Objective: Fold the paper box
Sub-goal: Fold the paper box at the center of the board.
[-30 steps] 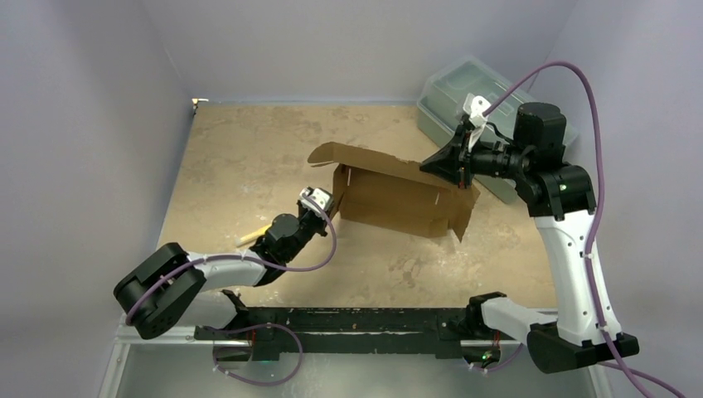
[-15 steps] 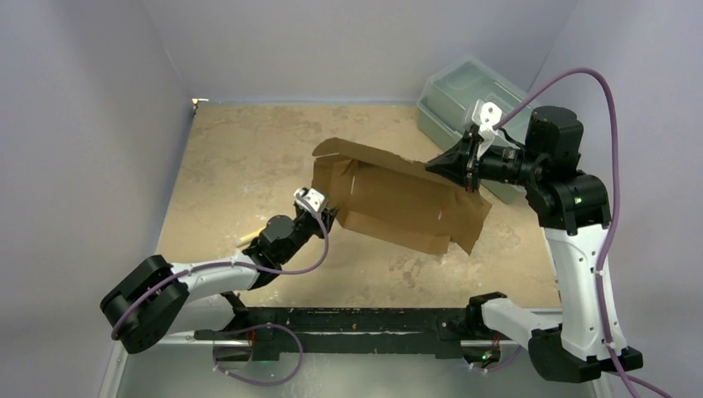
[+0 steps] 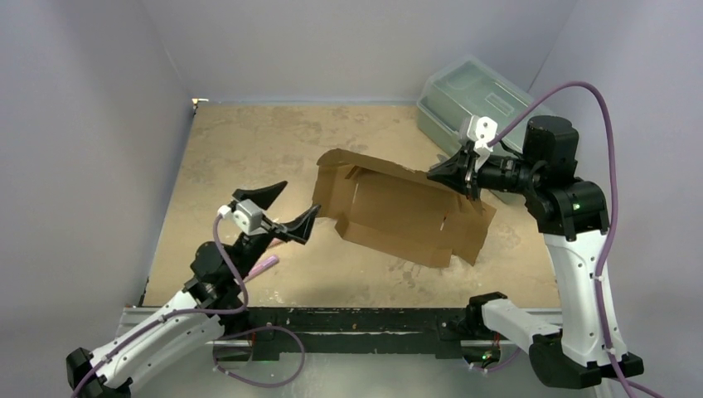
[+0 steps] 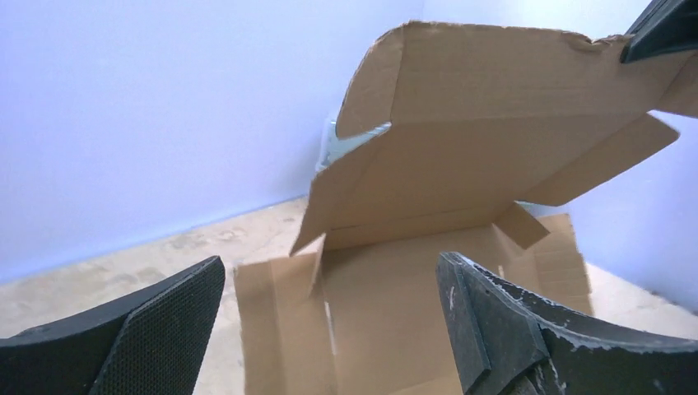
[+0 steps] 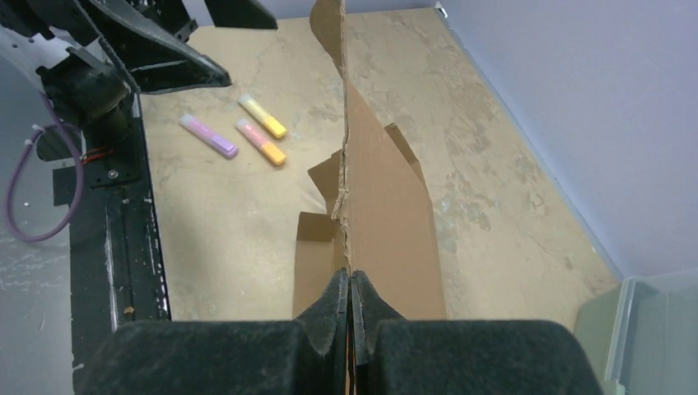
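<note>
Brown paper box point(image 3: 398, 211), one, clenched in right end effector point(image 3: 433, 174), left end effector point(image 3: 299, 196) gaping, three markers point(image 5: 208, 136)

From above, the left arm point(image 3: 217, 264) hides the yellow highlighter point(image 5: 263, 116) and the orange highlighter point(image 5: 261, 141); the paper box point(image 5: 387, 206) edge disappears between the right jaws.

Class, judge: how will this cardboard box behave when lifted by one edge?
Probably light: the right fingers alone hold a panel of the paper box upright by its thin edge. Likely floppy at creases: flaps stand at different angles.
</note>
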`<state>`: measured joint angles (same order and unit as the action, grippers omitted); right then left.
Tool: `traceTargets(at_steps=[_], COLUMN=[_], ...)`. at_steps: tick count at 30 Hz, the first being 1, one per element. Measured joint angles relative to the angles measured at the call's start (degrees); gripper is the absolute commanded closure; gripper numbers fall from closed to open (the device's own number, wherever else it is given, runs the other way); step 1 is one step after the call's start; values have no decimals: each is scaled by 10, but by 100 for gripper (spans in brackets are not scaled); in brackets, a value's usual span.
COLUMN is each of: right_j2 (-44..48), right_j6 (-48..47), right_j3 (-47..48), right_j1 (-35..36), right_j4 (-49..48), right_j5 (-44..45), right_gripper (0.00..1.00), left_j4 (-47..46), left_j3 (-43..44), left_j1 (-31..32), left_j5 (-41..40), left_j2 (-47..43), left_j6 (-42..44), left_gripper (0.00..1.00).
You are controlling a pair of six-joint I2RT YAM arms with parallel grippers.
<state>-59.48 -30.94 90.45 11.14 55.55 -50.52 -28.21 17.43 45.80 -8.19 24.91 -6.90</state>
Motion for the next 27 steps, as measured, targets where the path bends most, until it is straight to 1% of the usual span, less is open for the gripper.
traceTargets(at_steps=[2,6,9,11,16,18,19,21,24,26,27], right_j2=[0,3,5,6,7,7,7,6,6,6,5], right_j6=[-3,-9,-13,-16,-24,-27,-28,-30,-33,-35,-36], right_j3=[0,0,0,0,0,0,0,0,0,0,0], right_j1=[0,0,0,0,0,0,0,0,0,0,0], right_j4=[3,7,10,11,12,15,16,19,20,21,21], right_j5=[-1,-2,-2,-3,-7,-11,-13,-15,-15,-15,-15], right_gripper=[100,100,100,100,100,100,100,100,100,100,100], left_j4=[5,-9,-21,-24,-53,-74,-82,-95,-100,-98,-96], left_j3=[27,70,75,80,125,137,140,146,158,167,171], left_j1=[0,0,-6,-24,-95,-113,-116,-118,-119,-119,-120], left_j5=[6,32,46,64,134,162,175,209,259,288,301], left_j2=[23,126,191,226,293,306,310,318,333,342,345], left_j6=[35,113,152,166,163,158,155,150,149,150,148], left_gripper=[1,3,12,17,24,33,39,57,72,94,100])
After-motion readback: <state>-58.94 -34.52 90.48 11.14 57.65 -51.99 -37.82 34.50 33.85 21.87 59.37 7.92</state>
